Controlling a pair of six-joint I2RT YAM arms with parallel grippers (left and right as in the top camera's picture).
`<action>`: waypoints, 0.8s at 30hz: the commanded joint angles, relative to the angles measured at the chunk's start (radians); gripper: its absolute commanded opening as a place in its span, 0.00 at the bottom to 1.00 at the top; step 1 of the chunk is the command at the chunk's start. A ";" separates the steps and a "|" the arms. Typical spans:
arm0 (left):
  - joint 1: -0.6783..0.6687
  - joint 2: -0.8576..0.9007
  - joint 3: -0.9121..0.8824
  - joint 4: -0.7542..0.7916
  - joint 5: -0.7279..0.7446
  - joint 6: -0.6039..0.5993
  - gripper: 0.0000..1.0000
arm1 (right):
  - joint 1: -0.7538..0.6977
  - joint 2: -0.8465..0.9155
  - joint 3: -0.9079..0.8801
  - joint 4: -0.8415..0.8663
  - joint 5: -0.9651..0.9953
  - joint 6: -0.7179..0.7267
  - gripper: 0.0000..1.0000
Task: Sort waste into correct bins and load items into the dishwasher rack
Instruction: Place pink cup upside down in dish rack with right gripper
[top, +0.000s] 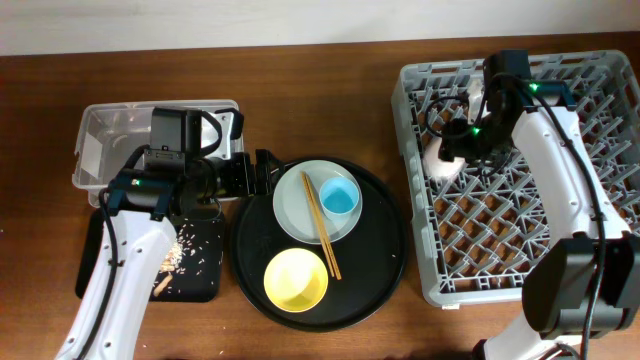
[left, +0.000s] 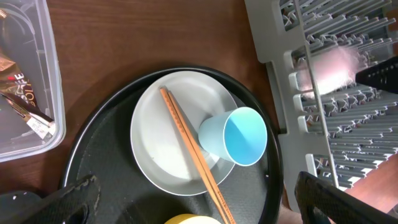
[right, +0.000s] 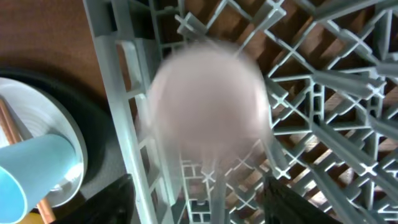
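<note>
A blurred pink cup (right: 208, 102) lies in the grey dishwasher rack (top: 520, 250), just beyond my right gripper (right: 196, 186). That gripper's jaws are spread, with only rack lattice between them. Over the left rim of the round black tray (top: 385, 260), my left gripper (left: 196, 186) hangs open and empty. The tray carries a pale plate (left: 155, 137) with a light-blue cup (left: 239, 134) standing upright, brown chopsticks (left: 186, 140) lying across it, and a yellow bowl (top: 295, 278).
At the back left is a clear tub (top: 110, 135) with a wrapper (left: 15, 81) inside. A small black rectangular tray (top: 195, 265) with beige food scraps (top: 185, 250) lies under my left arm. The rack's left wall stands close to the round tray.
</note>
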 joint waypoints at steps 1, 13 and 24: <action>0.001 0.003 -0.006 0.002 -0.007 0.005 0.99 | 0.005 0.003 0.022 -0.009 -0.006 -0.002 0.73; 0.001 0.003 -0.006 0.002 -0.007 0.005 0.99 | 0.005 -0.154 0.024 -0.095 -0.006 -0.002 0.75; -0.039 0.011 -0.015 0.060 -0.005 -0.128 0.99 | 0.005 -0.256 0.024 -0.303 -0.122 -0.002 0.99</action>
